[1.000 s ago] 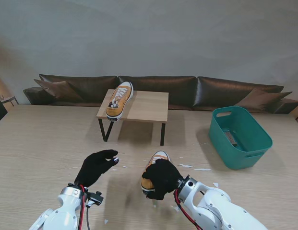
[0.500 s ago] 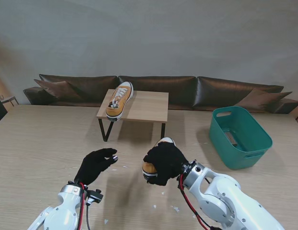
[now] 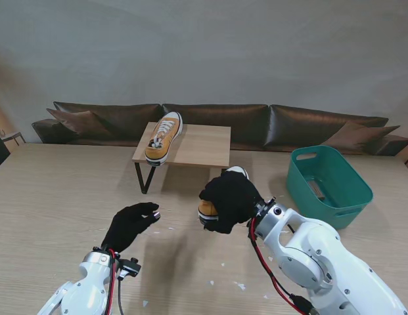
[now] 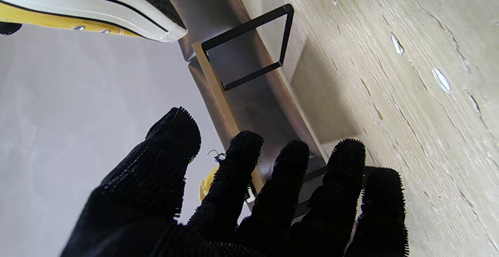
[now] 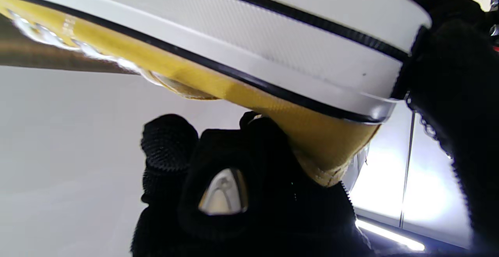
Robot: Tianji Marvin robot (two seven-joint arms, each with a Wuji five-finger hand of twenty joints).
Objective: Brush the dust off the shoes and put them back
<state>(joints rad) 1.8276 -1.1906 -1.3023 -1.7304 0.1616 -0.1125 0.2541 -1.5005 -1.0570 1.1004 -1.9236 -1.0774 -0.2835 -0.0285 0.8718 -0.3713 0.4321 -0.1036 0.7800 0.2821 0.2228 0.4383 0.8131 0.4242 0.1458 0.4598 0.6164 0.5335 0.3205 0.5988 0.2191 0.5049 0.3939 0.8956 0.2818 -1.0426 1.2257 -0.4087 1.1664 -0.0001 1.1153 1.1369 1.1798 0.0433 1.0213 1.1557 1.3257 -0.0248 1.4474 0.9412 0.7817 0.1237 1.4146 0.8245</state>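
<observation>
So the right hand has its fingers wrapped tight around a yellow sneaker, holding it up off the big table, just in front of the little wooden bench. The other sneaker sits on the bench's left end, heel hanging over the near edge. The left hand hovers over the table with fingers loosely spread, holding nothing. A green basket sits off to the right.

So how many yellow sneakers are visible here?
2. One yellow sneaker lies on the small wooden stand, at its left end; the other sneaker is gripped in the right hand. None seem hidden.
</observation>
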